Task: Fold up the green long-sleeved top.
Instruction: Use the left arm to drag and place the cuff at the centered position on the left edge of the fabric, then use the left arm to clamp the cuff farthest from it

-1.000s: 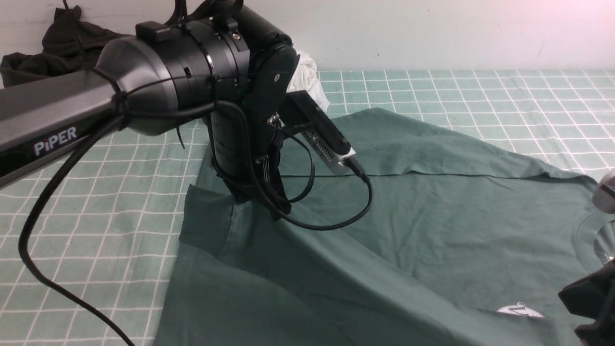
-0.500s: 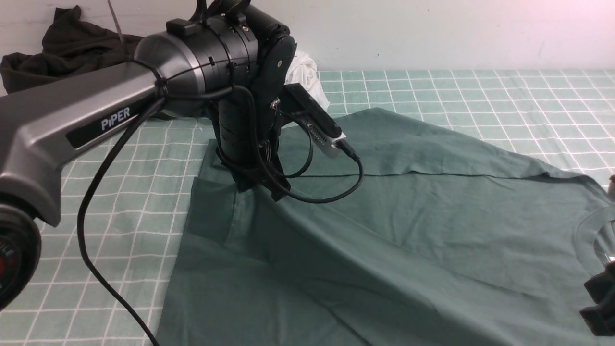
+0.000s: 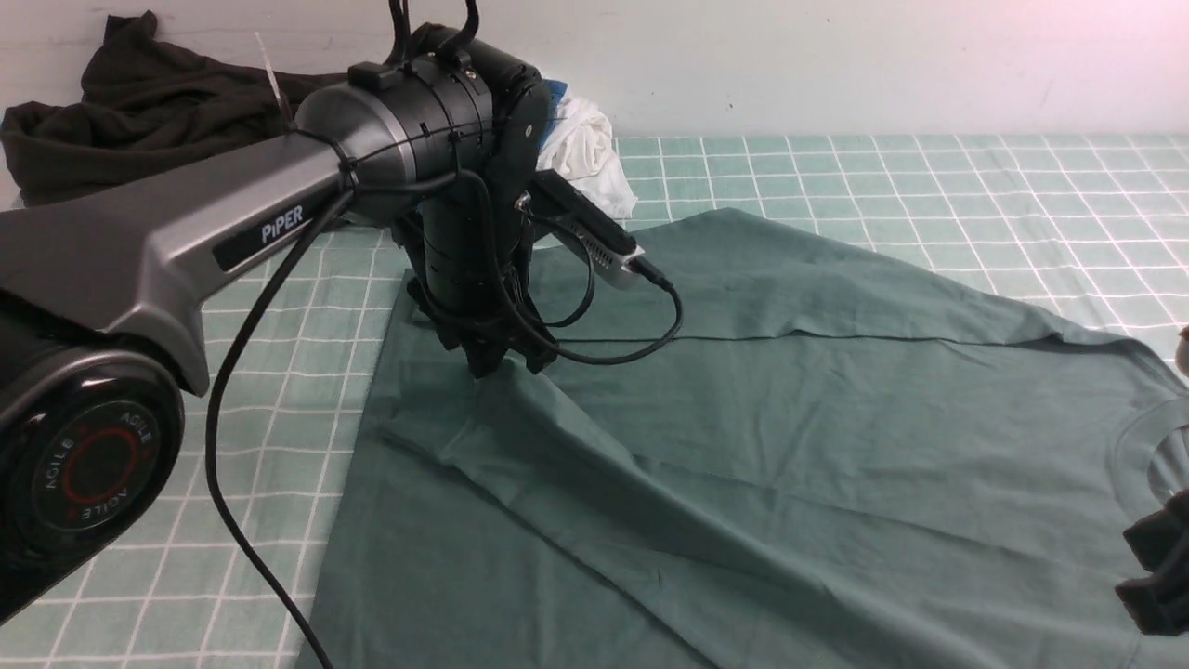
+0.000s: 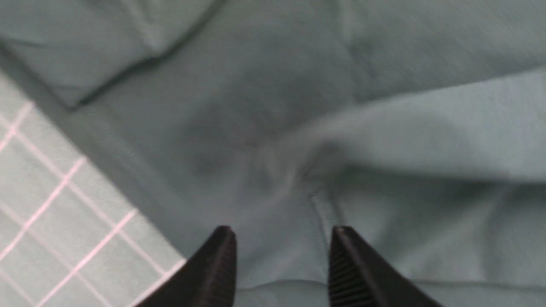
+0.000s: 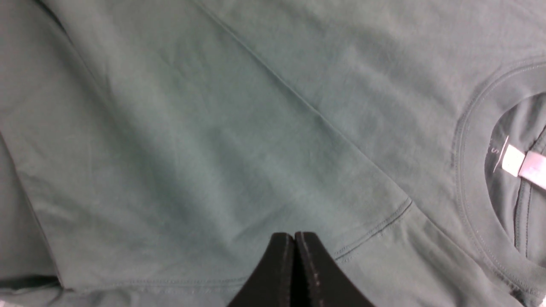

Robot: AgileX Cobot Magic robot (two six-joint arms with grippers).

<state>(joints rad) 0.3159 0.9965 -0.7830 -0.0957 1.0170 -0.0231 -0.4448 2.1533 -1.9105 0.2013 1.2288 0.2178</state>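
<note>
The green long-sleeved top (image 3: 790,446) lies spread over the checked mat, its ribbed collar (image 5: 465,140) and white neck label (image 5: 522,164) at the right. A folded layer runs as a ridge from under my left gripper (image 3: 492,358) toward the near right. The left gripper (image 4: 281,232) points down at the top's far left corner, jaws apart, with cloth lying loose between them. At the near right edge my right gripper (image 3: 1156,581) hovers over the top beside the collar. In the right wrist view the right gripper (image 5: 294,234) is shut, with nothing seen between its jaws.
A near-black garment (image 3: 139,102) is heaped at the back left against the wall. A white cloth (image 3: 585,153) sits behind the left wrist. The left arm's black cable (image 3: 241,390) hangs over the checked mat (image 3: 929,186).
My left gripper has carried the cloth back, then opened and let it go. The fold now lies flatter and covers the white logo.
</note>
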